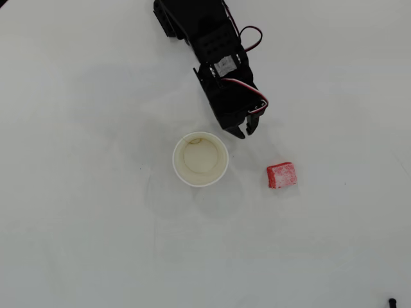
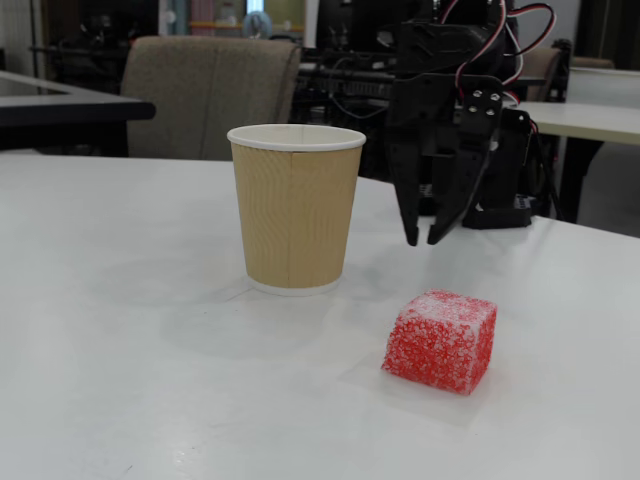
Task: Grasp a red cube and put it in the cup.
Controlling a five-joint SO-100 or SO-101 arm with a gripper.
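The red cube (image 1: 282,174) lies on the white table to the right of the cup in the overhead view. In the fixed view the red cube (image 2: 440,341) sits nearest the camera, its faces dusted whitish. The cup (image 1: 200,159) stands upright with a cream inside and nothing in it; from the side the cup (image 2: 296,206) is tan with a white rim. My gripper (image 1: 244,132) hangs above the table between cup and cube, behind both. Seen from the side, the gripper (image 2: 421,242) points down, open by a narrow gap and holding nothing.
The arm's black base (image 1: 186,16) sits at the top edge of the overhead view. A chair (image 2: 205,95) and other desks stand beyond the table's far edge. A small dark object (image 1: 392,301) lies at the bottom right corner.
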